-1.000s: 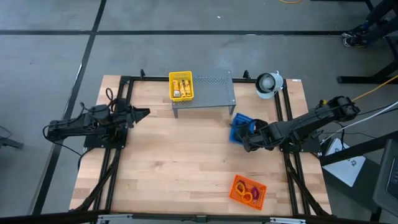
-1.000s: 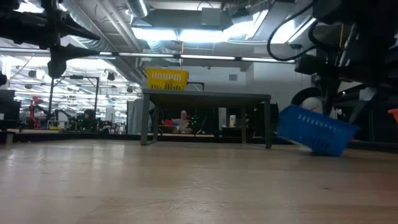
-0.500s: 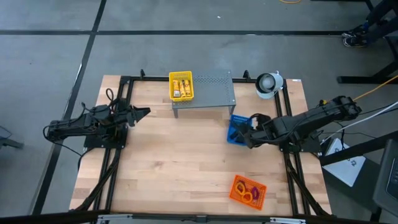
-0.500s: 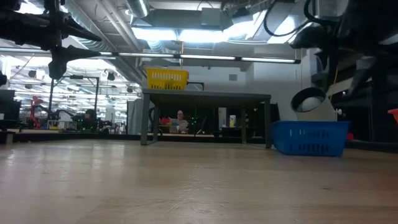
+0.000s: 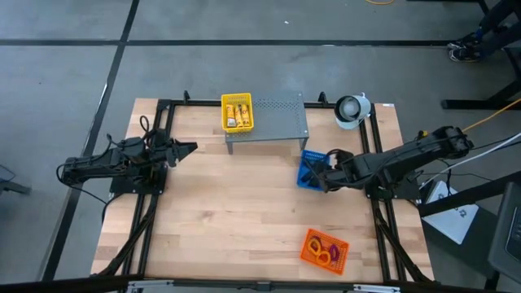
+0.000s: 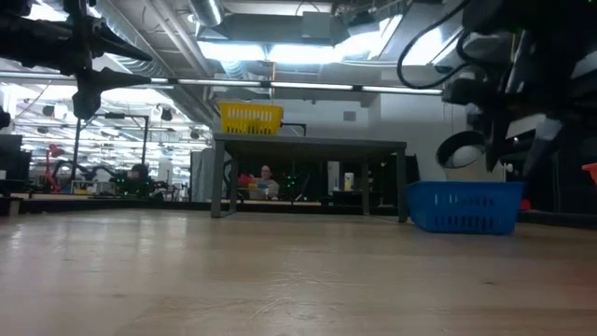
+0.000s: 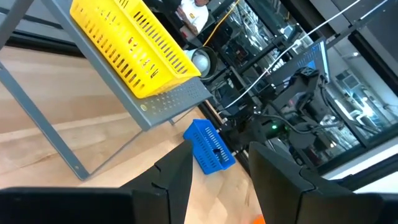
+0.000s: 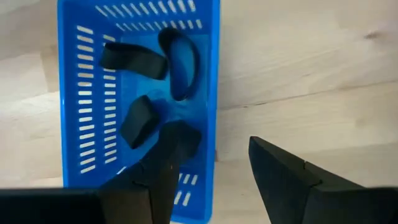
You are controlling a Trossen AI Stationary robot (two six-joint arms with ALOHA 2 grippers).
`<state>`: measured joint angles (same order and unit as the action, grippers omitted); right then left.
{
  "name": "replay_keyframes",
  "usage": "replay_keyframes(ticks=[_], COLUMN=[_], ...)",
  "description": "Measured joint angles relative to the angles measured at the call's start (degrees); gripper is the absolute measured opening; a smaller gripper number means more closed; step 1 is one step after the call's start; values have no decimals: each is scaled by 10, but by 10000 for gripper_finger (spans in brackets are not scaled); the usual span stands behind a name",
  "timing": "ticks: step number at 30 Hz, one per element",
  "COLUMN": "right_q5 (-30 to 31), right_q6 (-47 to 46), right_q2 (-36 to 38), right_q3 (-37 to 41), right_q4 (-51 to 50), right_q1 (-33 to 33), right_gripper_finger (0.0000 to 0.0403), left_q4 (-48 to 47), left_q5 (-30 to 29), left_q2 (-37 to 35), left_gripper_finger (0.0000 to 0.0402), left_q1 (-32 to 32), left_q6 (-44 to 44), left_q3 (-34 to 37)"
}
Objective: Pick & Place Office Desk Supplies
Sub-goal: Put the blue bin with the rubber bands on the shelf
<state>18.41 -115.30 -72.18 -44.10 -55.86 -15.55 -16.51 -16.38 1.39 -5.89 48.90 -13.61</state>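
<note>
Both arms are dark, nearly black, built of chunky jointed segments that narrow toward the wrist. The left arm (image 5: pixel 114 165) carries looping black cables near its base, and its gripper (image 5: pixel 189 148) ends in a tapered point. The right arm (image 5: pixel 407 159) has a rounded, bulky shoulder housing and a thin cable along its length. Seen close, the right gripper (image 8: pixel 211 162) has two matte black fingers (image 8: pixel 277 171) with angular, faceted faces and wedge-shaped tips.
</note>
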Motion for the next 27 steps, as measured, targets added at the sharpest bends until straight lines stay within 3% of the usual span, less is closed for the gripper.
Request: replay_keyframes(ticks=[6,14,17,23,27], right_q5=[-19,-28,-24,-24,-27], right_q6=[3,7,7,12,26], right_q2=[0,0,0,0,0], right_q3=[53,58,58,58,58], right_q4=[91,96,96,101,120], right_q1=[11,25,30,35,35], right_gripper_finger=[194,183,146,24,19], left_q4=[0,-2,-6,-17,-17], left_q5=[0,-2,-4,-5,-12], left_q2=[0,0,0,0,0], left_gripper_finger=[155,155,155,155,155], left_q1=[0,0,0,0,0], left_q6=[0,-1,-1,0,0], left_q3=[0,0,0,0,0])
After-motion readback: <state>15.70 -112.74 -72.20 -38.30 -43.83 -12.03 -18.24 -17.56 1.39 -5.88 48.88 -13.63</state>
